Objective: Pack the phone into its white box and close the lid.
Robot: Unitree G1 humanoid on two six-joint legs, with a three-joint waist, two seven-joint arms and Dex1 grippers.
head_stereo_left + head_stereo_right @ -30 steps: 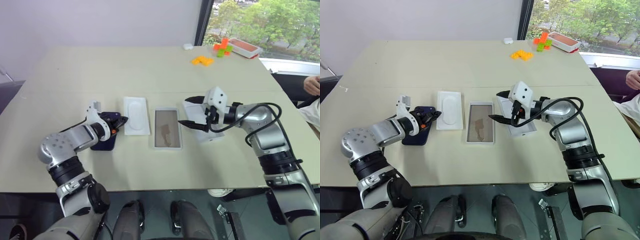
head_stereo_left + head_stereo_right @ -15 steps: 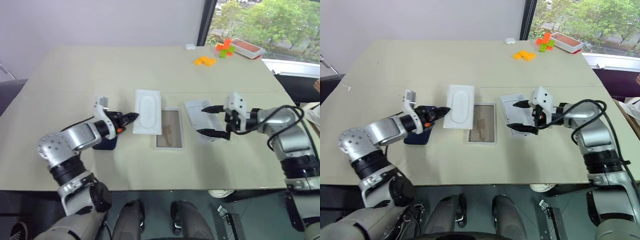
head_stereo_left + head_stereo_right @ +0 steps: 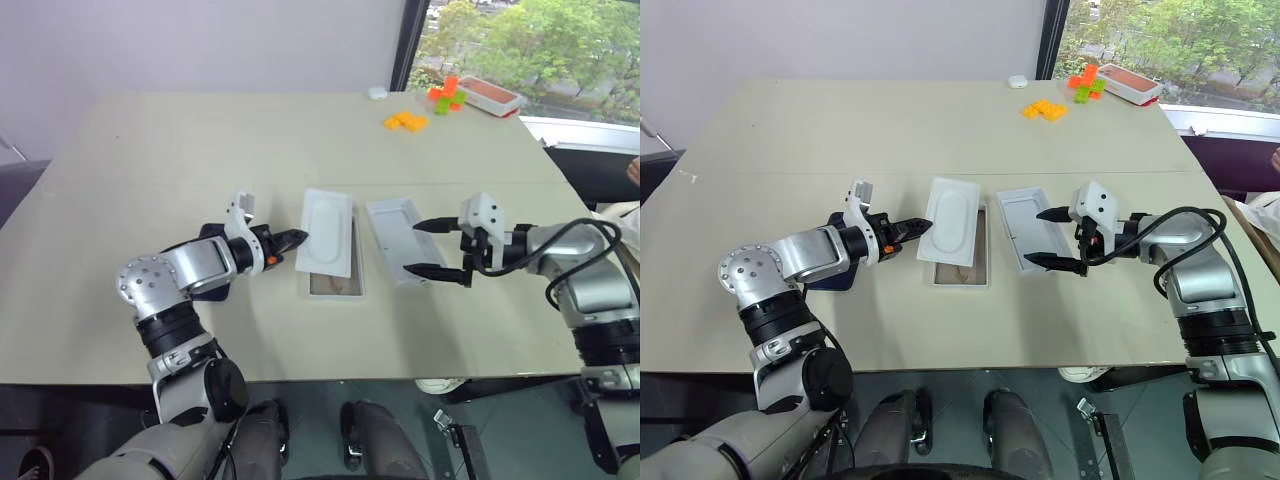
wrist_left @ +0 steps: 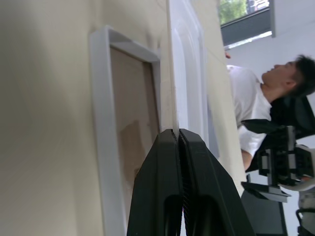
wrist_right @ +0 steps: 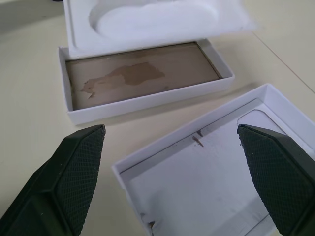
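Insert held over the open white box, lid lying open beside it
The left gripper (image 3: pixel 300 238) pinches the thin white insert (image 3: pixel 328 231) by its edge; since a second ago it has carried it rightward from beside the white box (image 3: pixel 335 283) to partly over its bare tan floor. The lid (image 3: pixel 400 238) lies inside-up, empty. The right gripper (image 3: pixel 437 247), jaws spread wide, has drawn back right. The phone (image 3: pixel 845 272) lies behind the left arm. No legible writing

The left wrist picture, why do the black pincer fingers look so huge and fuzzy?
In the left wrist view the black fingers sit right at the lens, so they loom large and soft-edged, pinched on the thin white insert with a rounded recess. In the right wrist view the right pincer's fingers look sharp, and the shallow white cardboard tray stays crisp.
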